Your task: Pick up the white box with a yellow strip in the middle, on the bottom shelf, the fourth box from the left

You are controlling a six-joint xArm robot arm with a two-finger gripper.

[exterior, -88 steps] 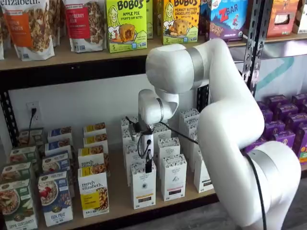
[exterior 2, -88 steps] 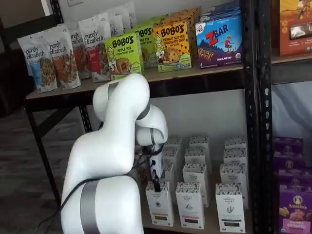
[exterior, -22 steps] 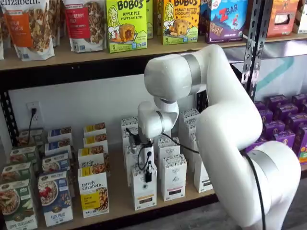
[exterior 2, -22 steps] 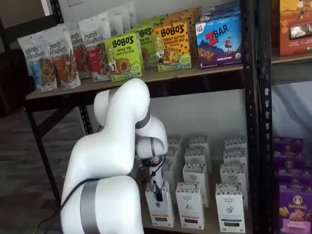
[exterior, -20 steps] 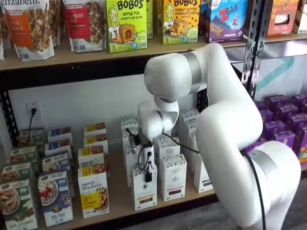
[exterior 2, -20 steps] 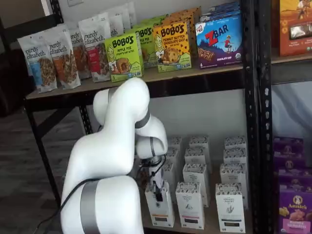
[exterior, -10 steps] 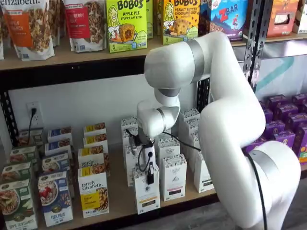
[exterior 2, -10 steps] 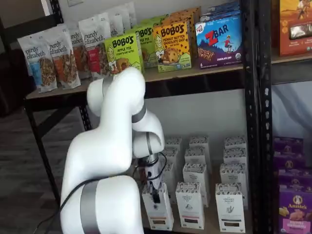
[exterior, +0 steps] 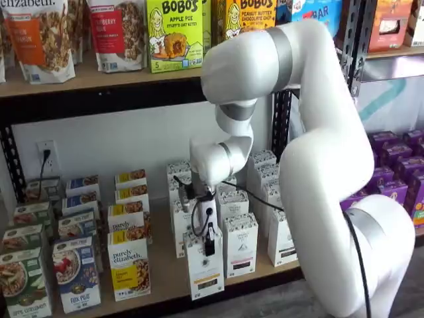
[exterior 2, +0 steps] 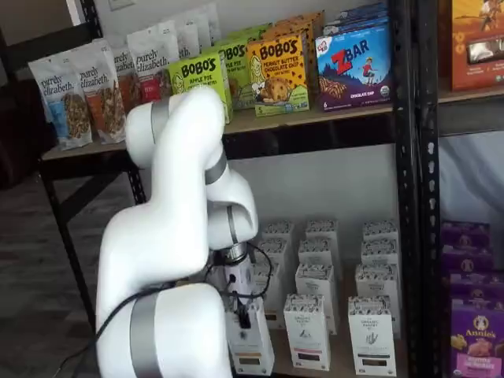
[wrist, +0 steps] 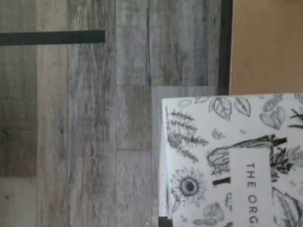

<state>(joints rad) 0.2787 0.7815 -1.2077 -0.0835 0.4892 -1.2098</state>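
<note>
The white box (exterior: 205,270) with its black-speckled top, thin yellow strip and black label patch hangs in front of the bottom shelf (exterior: 165,275), clear of the row it came from. My gripper (exterior: 209,246) is shut on the white box at its top end, black fingers reaching down over its front. The white box (exterior 2: 250,343) and the gripper (exterior 2: 243,318) also show in both shelf views. In the wrist view the white box (wrist: 232,161) shows its leaf-and-flower patterned top over grey floor planks, with the tan shelf (wrist: 265,47) board beside it.
More white cartons (exterior: 240,244) stand in rows behind and to the right. Purely elizabeth granola boxes (exterior: 129,265) stand to the left, purple boxes (exterior: 391,169) to the right. A black upright (exterior 2: 409,189) frames the shelves. My white arm (exterior: 318,165) fills the foreground.
The gripper has drawn the white box forward and off the front of the shelf; the arm's elbow has risen and swung outward.
</note>
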